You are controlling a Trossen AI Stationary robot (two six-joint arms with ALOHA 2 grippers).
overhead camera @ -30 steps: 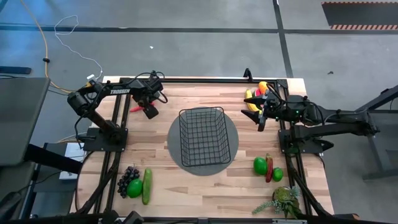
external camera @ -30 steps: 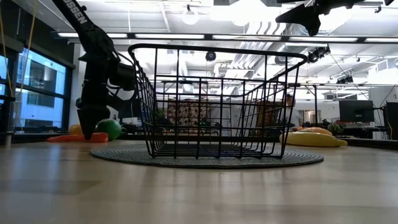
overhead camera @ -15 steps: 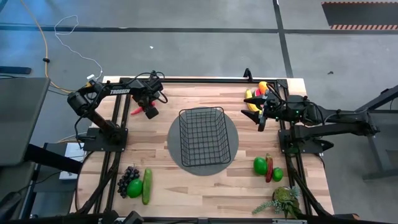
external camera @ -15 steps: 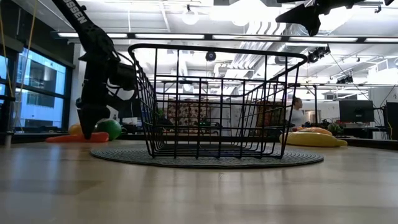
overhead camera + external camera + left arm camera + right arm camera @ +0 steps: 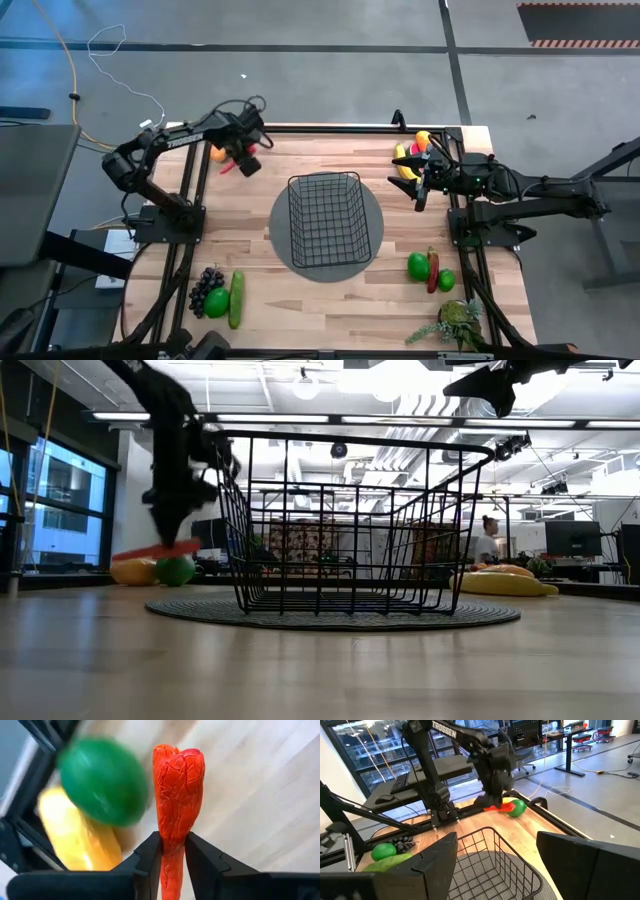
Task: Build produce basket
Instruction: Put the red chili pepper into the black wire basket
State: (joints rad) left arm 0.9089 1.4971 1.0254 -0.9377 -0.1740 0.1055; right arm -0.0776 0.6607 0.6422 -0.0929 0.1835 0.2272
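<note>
Near edge of the worktop (image 5: pixel 330 300): grapes (image 5: pixel 205 285), a green fruit (image 5: pixel 216 302) and a cucumber (image 5: pixel 237 298) grouped at the left. At the right, two more green fruits (image 5: pixel 418 266) with a red chili (image 5: pixel 432 270) between them, and a leafy plant (image 5: pixel 455 323) at the corner.

Mid-worktop: black wire basket (image 5: pixel 328 220) upright on a round grey mat (image 5: pixel 285 232), nothing inside.

Far left corner: left pincer (image 5: pixel 243 160) raised clear of the wood, clamped on a red chili (image 5: pixel 177 785) that hangs crosswise under it in the low view (image 5: pixel 157 549). Just beyond, resting on the wood, a green ball (image 5: pixel 102 780) (image 5: pixel 176 570) touching a yellow-orange piece (image 5: pixel 75 837); both also visible low at the left behind the basket.

Far right corner: right pincer (image 5: pixel 420 190) held high over the worktop beside the yellow banana (image 5: pixel 402 163), fingers (image 5: pixel 432 862) wide apart and holding nothing, pointed toward the basket. Banana lying flat on the wood in the low view (image 5: pixel 500 582).

Beyond the worktop, in the room: a person (image 5: pixel 487 538) standing far off.
</note>
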